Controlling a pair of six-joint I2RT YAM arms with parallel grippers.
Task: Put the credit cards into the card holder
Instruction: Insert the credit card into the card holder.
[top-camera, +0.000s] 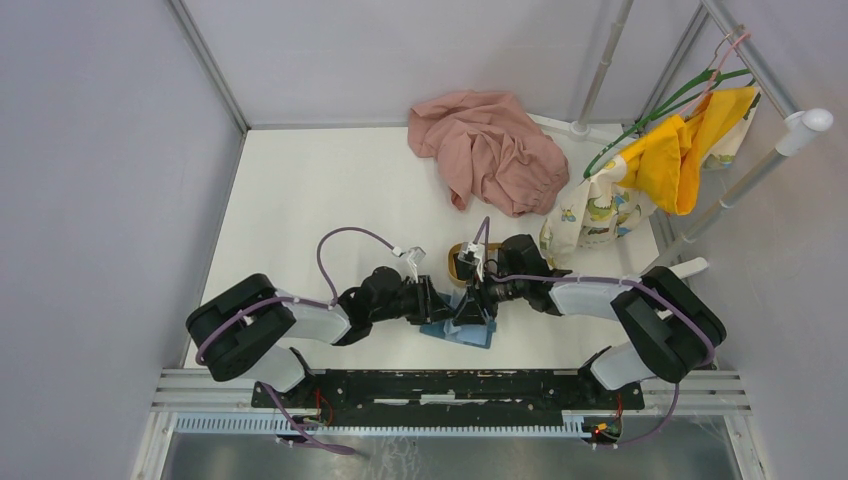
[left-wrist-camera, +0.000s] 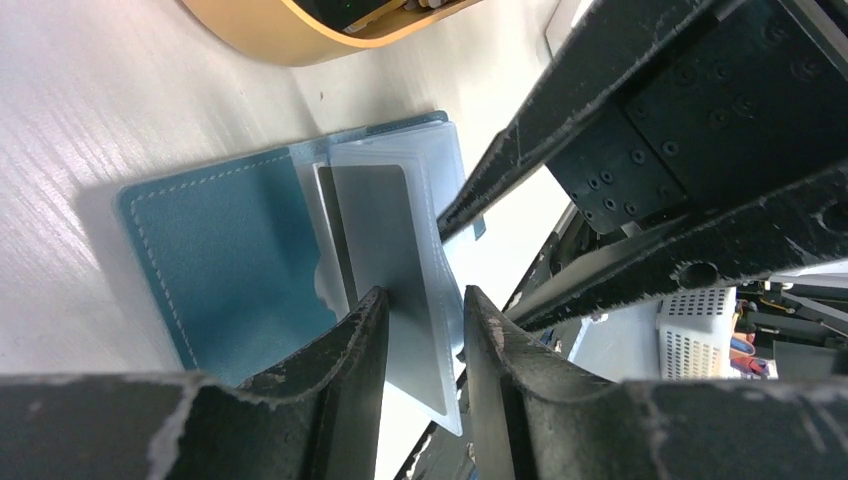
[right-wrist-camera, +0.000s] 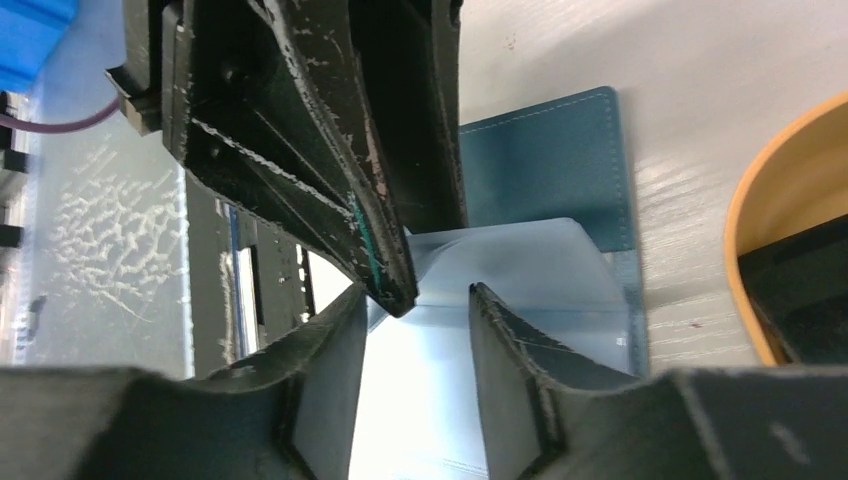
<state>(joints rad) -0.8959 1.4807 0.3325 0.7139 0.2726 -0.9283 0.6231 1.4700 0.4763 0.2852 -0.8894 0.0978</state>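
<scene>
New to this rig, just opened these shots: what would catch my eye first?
The left tool and right tool meet tip to tip over the open card holder at the near edge of the table, its clear sleeves lifted between them. Just behind sits a tan wooden tray. Farther back lies a crumpled pink cloth, and a yellow garment hangs at the right.
</scene>
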